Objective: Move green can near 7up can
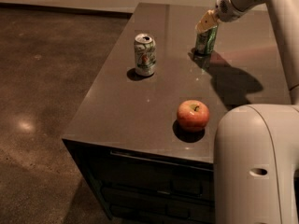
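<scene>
The green can (pixel 205 42) stands upright on the far right part of the dark table (pixel 117 111). My gripper (pixel 206 22) is right at the can's top, coming in from the upper right and covering the rim. The 7up can (pixel 145 55), white with green patches and a red mark, stands upright to the left of the green can, well apart from it.
A red apple (pixel 192 115) lies near the table's front edge, in front of the green can. My white robot body (pixel 254 167) fills the lower right. The table's left edge drops to a dark floor (pixel 42 101).
</scene>
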Robot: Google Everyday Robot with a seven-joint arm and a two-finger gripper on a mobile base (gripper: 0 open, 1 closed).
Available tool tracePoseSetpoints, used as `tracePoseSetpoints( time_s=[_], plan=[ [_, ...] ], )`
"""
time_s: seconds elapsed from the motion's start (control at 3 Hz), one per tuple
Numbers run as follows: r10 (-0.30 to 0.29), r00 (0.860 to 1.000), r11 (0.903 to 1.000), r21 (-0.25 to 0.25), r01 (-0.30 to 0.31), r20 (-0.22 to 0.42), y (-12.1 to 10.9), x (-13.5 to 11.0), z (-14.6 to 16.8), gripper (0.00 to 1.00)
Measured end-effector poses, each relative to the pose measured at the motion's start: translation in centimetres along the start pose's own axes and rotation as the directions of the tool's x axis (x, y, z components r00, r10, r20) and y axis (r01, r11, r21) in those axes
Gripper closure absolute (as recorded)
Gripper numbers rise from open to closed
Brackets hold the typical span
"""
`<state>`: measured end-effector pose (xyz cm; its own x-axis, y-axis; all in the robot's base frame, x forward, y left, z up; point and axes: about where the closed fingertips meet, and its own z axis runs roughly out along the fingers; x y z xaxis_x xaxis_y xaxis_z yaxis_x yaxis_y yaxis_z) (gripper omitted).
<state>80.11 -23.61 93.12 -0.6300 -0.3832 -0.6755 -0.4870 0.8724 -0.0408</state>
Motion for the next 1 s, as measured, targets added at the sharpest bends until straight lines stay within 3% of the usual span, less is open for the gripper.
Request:
tracePoseSetpoints(
  time_s=[0.33, 0.67, 1.0],
  plan=[
    [-0.056, 0.998, 0.998, -0.029, 0.056, 0.004, 1.2, -0.5, -0.6, 0.71],
    [-0.171, 0.985, 0.9795, -0.104, 0.172, 0.021, 4.1, -1.3, -2.3, 0.95],
    [-0.306, 0.95, 0.9298, -0.194, 0.313, 0.063, 7.8, -1.7, -4.1, 1.0]
  ],
)
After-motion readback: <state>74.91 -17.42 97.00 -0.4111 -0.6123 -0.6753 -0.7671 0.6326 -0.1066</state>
